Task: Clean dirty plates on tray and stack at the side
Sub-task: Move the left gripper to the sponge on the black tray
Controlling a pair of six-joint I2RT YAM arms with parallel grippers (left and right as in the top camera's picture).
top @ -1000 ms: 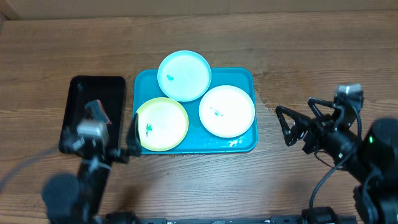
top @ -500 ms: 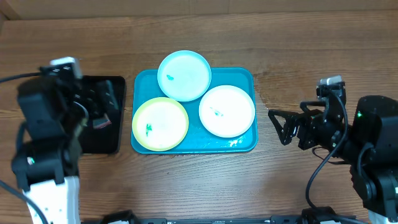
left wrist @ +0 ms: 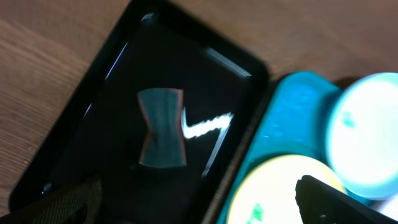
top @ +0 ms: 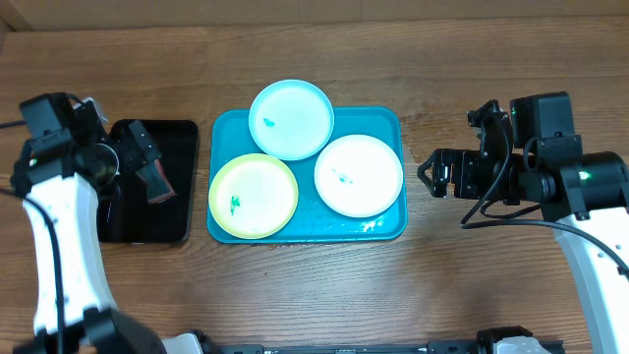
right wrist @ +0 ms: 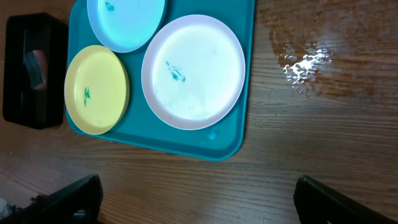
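The blue plate (top: pixel 291 119), yellow plate (top: pixel 256 196) and white plate (top: pixel 359 175) lie smudged and unstacked in the tray (top: pixel 381 124), so the left hand (top: pixel 140 157) hovers spread over the black tray's (top: pixel 147 224) dark pad (left wrist: pixel 161 127), probably the wiper, while the right hand (top: pixel 432 175) hangs spread just right.

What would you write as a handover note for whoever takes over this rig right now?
Left tool: open, empty, above the black tray, where a grey pad lies.
Right tool: open, empty, over the table to the right of the turquoise tray.
Plates: light blue plate, yellow-green plate and white plate all sit on the turquoise tray, each with a green smudge.
Done: nothing; no plate is cleaned or stacked.
Left: probably take the pad, wipe each plate, then stack them beside the tray.
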